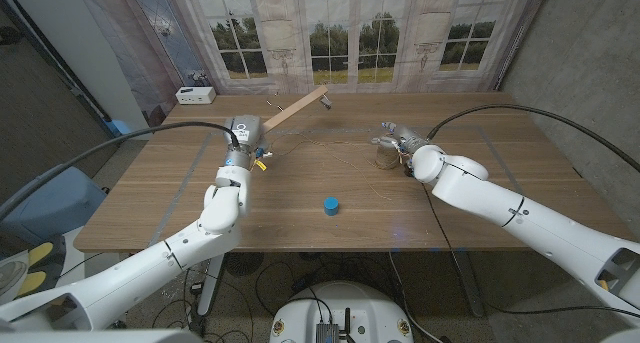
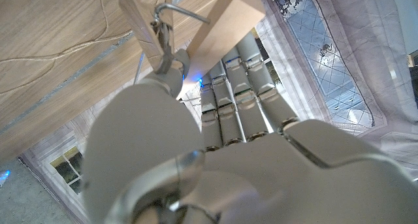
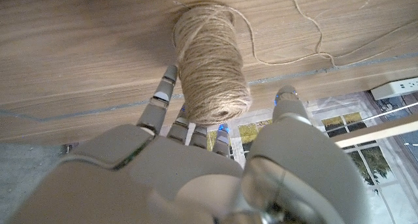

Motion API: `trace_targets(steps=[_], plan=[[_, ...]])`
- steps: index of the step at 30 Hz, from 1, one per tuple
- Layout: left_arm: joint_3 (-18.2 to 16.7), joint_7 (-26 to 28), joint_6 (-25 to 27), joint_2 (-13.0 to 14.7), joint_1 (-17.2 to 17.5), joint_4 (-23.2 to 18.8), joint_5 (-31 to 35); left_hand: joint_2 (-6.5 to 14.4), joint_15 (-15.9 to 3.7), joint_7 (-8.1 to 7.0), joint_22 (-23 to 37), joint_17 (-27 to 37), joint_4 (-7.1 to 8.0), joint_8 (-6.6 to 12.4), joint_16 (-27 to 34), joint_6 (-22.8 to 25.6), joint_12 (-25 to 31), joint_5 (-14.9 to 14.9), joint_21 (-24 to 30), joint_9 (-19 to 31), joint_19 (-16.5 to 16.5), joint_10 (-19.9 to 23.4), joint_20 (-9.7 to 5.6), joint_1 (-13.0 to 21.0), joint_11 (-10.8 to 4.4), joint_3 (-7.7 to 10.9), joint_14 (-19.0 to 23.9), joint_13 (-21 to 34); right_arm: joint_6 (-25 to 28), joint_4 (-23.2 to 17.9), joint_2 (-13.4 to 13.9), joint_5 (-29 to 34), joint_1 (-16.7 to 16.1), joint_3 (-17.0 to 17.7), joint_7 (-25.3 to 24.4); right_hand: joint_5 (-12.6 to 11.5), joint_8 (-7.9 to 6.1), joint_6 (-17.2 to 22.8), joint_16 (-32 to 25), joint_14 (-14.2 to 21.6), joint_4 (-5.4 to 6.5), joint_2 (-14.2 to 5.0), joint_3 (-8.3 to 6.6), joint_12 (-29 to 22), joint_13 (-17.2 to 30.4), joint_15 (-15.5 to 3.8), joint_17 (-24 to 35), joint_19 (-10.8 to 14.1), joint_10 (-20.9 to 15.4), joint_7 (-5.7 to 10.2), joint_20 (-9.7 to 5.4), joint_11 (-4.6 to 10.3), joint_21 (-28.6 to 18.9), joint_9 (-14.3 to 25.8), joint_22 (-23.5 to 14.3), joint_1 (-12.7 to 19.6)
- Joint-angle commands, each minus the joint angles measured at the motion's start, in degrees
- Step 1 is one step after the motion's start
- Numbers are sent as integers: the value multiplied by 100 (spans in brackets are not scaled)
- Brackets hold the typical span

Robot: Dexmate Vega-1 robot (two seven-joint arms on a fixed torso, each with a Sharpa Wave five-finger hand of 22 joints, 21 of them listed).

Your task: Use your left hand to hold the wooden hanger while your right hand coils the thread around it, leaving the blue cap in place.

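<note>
Blue cap [image 1: 330, 206] on table | left hand [image 1: 245, 135] – grips hanger [image 1: 296, 107] raised

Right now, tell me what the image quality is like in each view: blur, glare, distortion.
Head view: wide-angle bowing at the edges, bright windows behind, thread barely visible, blue cap crisp. Left wrist view: left hand soft and close, wooden hanger sharper. Right wrist view: twine spool sharp, right hand slightly blurred.
</note>
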State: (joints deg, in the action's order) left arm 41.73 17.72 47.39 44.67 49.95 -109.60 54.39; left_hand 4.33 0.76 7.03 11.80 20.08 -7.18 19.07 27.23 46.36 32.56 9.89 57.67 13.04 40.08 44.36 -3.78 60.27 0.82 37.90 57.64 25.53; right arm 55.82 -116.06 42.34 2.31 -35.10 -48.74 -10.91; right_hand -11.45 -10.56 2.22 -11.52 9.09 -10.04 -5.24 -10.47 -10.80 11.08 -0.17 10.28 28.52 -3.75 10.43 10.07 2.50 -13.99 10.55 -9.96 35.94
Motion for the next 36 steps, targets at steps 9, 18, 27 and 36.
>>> trace_targets(steps=[9, 18, 27, 36], plan=[[-84, 18, 39, -80, 115, -18, 91, 617, -1369, -347, -12, 56, 48, 108, -28, 442, 60, 26, 102, 797, -45, 475, -431, 609, -486, 21, 1057, 910, 1244, 82, -146, 541, 805, -1014, 27, 68, -341, 1383, -1135, 2507, 167, -438, -525, -381, 40, -834, 501, 1392, -1269, 182, -710, 251, -344, 29, -117, 1628], [-95, 35, 50, -87, 141, -32, 133, 611, -1372, -355, -32, 81, 53, 96, -54, 446, 68, 27, 159, 807, -69, 469, -430, 601, -501, 29, 1062, 967, 1287, 156, -171, 493, 895, -1064, 114, 66, -636, 3245, -2622, 4542, 164, -534, -822, -871, 143, -1223, 1708, 2063, -3191, -468, -1296, 68, -960, 16, -296, 2230], [-109, 37, 59, -72, 165, -62, 185, 608, -1370, -357, -46, 101, 55, 90, -70, 444, 68, 27, 207, 824, -74, 463, -438, 595, -489, 36, 1076, 1007, 1145, 131, -101, 324, 803, -904, 69, 138, -641, 4318, -3234, 5300, -2, -465, -1365, -1088, 433, -1306, 2706, 2440, -4025, -853, -2016, -196, -1961, 103, -779, 3960], [-139, 73, -44, -12, 175, -105, 245, 603, -1371, -380, -59, 117, 58, 83, -90, 450, 66, 27, 246, 831, -93, 483, -446, 586, -500, 43, 1083, 1025, -449, -85, 185, 432, -259, -94, -921, 151, -762, 5010, -3141, 5226, 114, -496, -1371, -1298, 585, -1299, 2907, 2286, -4520, -1020, -2045, -361, -2302, 147, -948, 4125]])
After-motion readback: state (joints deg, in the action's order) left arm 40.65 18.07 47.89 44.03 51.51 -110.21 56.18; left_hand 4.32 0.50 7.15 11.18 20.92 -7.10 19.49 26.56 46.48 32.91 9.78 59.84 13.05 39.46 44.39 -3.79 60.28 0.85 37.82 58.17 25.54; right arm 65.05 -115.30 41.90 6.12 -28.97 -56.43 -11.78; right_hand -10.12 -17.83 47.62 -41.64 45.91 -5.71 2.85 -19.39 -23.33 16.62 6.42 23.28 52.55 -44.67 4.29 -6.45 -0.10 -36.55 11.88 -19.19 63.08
